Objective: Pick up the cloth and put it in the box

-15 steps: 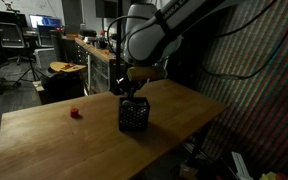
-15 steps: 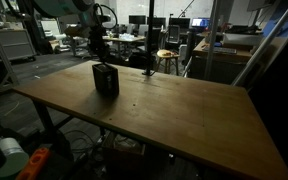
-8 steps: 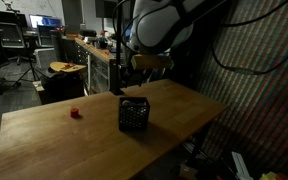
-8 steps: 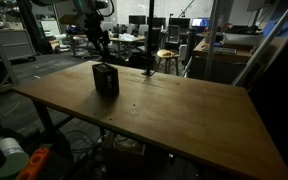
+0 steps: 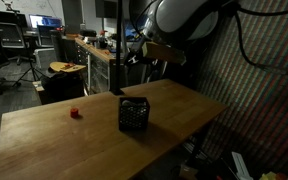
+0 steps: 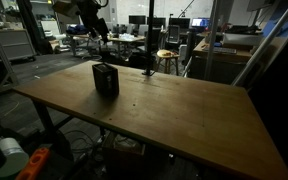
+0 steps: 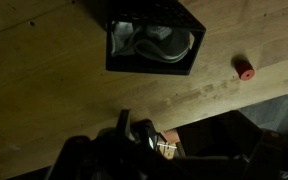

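Note:
A black mesh box (image 5: 133,114) (image 6: 106,79) stands on the wooden table (image 5: 74,145) in both exterior views. From above, the wrist view shows the light grey cloth (image 7: 154,42) lying crumpled inside the box (image 7: 149,66). My gripper (image 5: 136,58) (image 6: 100,24) hangs well above the box, clear of it. It is open, and its dark fingers (image 7: 124,124) at the bottom of the wrist view hold nothing.
A small red object (image 5: 75,113) (image 7: 245,70) lies on the table some way from the box. The table's edge (image 7: 214,115) runs close to the box. Behind the table are a stool (image 6: 167,60), office chairs (image 5: 22,45) and cluttered desks.
The gripper has risen from just above the box to high over it and opened. The cloth stays in the box.

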### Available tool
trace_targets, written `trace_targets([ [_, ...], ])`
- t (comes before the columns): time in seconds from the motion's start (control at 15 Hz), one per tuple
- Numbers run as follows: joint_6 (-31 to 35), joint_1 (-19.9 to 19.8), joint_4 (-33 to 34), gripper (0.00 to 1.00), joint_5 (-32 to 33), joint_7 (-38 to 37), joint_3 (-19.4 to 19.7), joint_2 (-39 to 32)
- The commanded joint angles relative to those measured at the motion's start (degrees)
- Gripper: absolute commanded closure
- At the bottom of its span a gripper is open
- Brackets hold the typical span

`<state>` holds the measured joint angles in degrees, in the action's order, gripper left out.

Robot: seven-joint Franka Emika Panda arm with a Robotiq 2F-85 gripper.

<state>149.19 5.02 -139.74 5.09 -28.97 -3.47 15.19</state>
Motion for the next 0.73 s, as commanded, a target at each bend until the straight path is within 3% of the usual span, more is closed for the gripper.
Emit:
trace_targets([
  [0.0,0.10,-2.13,-0.51,0.00,-1.29,0.95,-2.05,0.74],
  [0.67,0.79,-2.20,-1.38,0.00,-1.40,1.01,-2.09,1.23],
])
